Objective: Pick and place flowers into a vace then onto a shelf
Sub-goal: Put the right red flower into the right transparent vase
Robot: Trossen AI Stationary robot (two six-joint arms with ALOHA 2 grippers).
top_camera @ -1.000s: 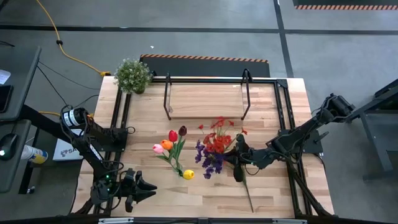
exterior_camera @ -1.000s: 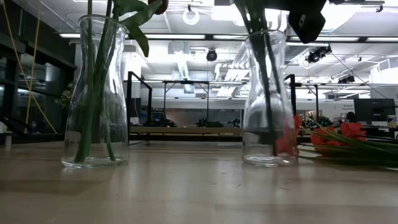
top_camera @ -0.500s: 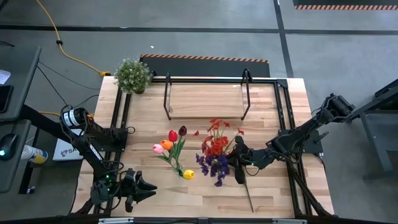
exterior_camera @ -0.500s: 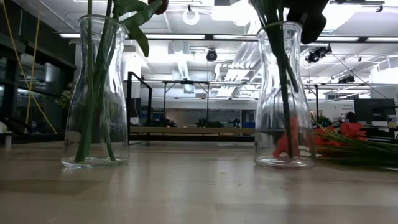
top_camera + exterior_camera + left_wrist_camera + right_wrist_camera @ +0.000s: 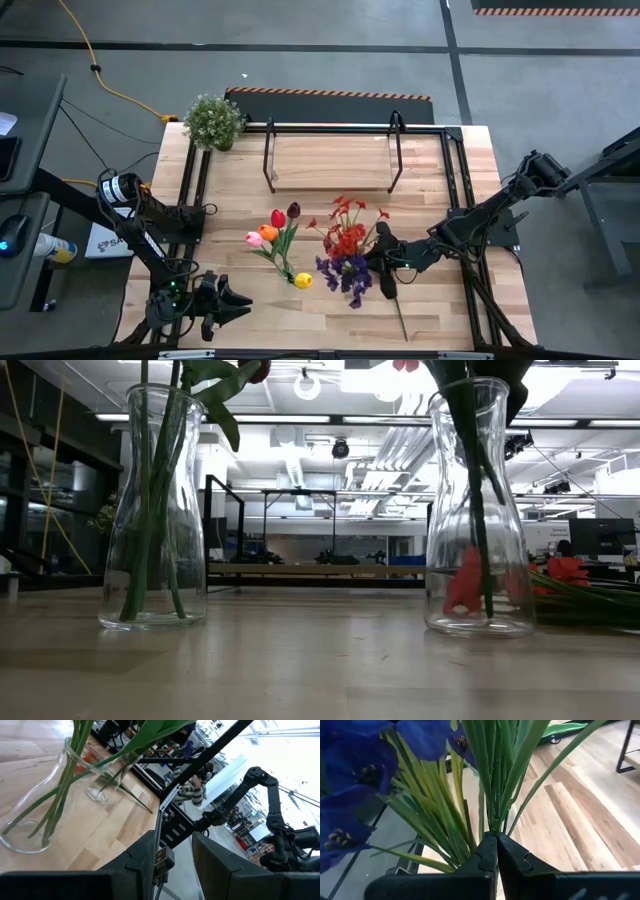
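A: High view shows the right gripper point(image 5: 386, 268), fingers closed on green stems, has slid the clear glass vase point(image 5: 479, 510) of red and purple flowers point(image 5: 345, 250) along the plank table point(image 5: 440, 160).

B: Still well apart from the light-wood shelf point(image 5: 330, 160). Left gripper point(image 5: 232, 300) waits, fingers apart.

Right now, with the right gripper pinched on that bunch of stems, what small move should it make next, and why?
Probably let go. The right gripper is shut on the red and purple flower bunch, whose stems already stand inside the clear glass vase resting on the plank tabletop. The left gripper waits at the table's front-left corner.
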